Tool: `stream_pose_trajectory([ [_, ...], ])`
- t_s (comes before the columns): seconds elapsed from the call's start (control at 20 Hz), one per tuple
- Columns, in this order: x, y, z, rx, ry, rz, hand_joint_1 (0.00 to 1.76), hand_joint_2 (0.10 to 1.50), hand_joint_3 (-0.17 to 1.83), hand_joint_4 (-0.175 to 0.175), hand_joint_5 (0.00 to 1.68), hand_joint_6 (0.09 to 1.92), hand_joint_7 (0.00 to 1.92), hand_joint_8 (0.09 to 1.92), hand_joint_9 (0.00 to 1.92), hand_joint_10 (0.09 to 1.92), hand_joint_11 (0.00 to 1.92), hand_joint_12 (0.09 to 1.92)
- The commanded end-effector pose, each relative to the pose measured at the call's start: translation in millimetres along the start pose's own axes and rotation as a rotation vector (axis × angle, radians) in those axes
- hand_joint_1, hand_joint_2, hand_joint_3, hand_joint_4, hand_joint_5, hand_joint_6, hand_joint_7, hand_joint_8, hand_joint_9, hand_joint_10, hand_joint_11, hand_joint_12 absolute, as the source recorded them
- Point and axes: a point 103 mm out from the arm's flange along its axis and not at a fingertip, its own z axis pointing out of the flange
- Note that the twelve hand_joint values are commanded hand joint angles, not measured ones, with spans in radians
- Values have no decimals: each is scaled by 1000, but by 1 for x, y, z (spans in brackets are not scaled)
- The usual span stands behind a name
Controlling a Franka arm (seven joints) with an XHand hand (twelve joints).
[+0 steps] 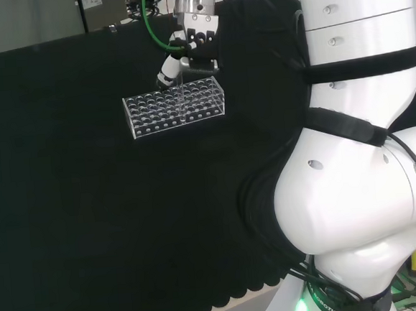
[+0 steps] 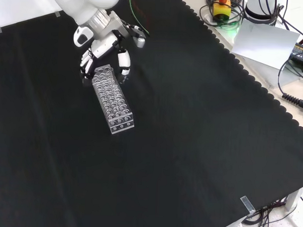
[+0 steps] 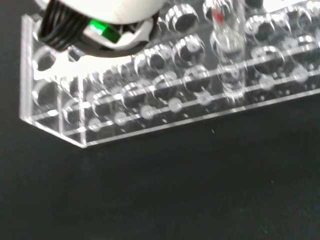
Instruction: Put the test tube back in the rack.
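Hand: the black and white hand (image 1: 193, 43) hung over the middle of the clear rack (image 1: 175, 107) in the head view, fingers pointing down and curled inward

Grip: its fingertips (image 1: 166, 78) appeared to pinch the top of the test tube (image 1: 182, 93), though the glass was hard to make out there

Hand from the front: the hand (image 2: 105, 48) stood at the upper end of the rack (image 2: 113, 99), with fingers (image 2: 124, 62) reaching down on either side of that end

Test tube: in the wrist view the test tube (image 3: 229, 55) stood upright, lowered into a hole near the front wall of the rack (image 3: 150, 107), its rounded bottom showing through that clear wall; a small red mark sat near its top

Rack: a long clear block with rows of round holes, lying flat on the black cloth (image 2: 190, 144)

Arm: large white links (image 1: 366, 150) stood at the right of the head view
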Motion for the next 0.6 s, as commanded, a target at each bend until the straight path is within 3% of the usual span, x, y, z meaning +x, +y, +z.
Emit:
stream_pose_trajectory([
  [0.05,6,-21,-17,-15,56,-73,911,605,442,40,370,141,0,879,525,87,39,1572],
  [0.6,35,-83,-107,-169,50,-181,891,615,432,43,353,106,0,859,502,87,0,1579],
])
